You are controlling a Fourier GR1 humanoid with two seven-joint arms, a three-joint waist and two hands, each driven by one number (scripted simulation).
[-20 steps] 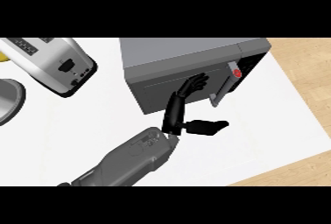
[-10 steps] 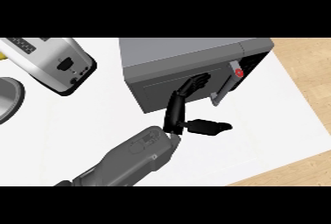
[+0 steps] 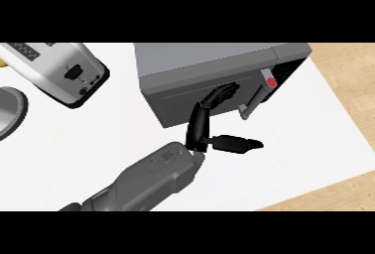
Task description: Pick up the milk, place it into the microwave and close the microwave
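Note:
The grey microwave (image 3: 219, 59) stands at the back of the white counter (image 3: 307, 149). Its dark door (image 3: 176, 101), with a pale handle (image 3: 253, 104) and a red button (image 3: 270, 82) to the right, lies against the body or very nearly so. My left hand (image 3: 199, 124) is open, its straight fingers (image 3: 219, 94) resting on the door face and the thumb sticking out to the right. Its grey forearm comes in from the lower left. No milk shows anywhere in the head view. My right hand does not show either.
A white and grey toaster-like appliance (image 3: 66, 74) sits at the upper left. A grey round vessel (image 3: 7, 114) is cut off by the left edge. The counter's edge runs diagonally down the right, with wooden floor (image 3: 351, 79) beyond.

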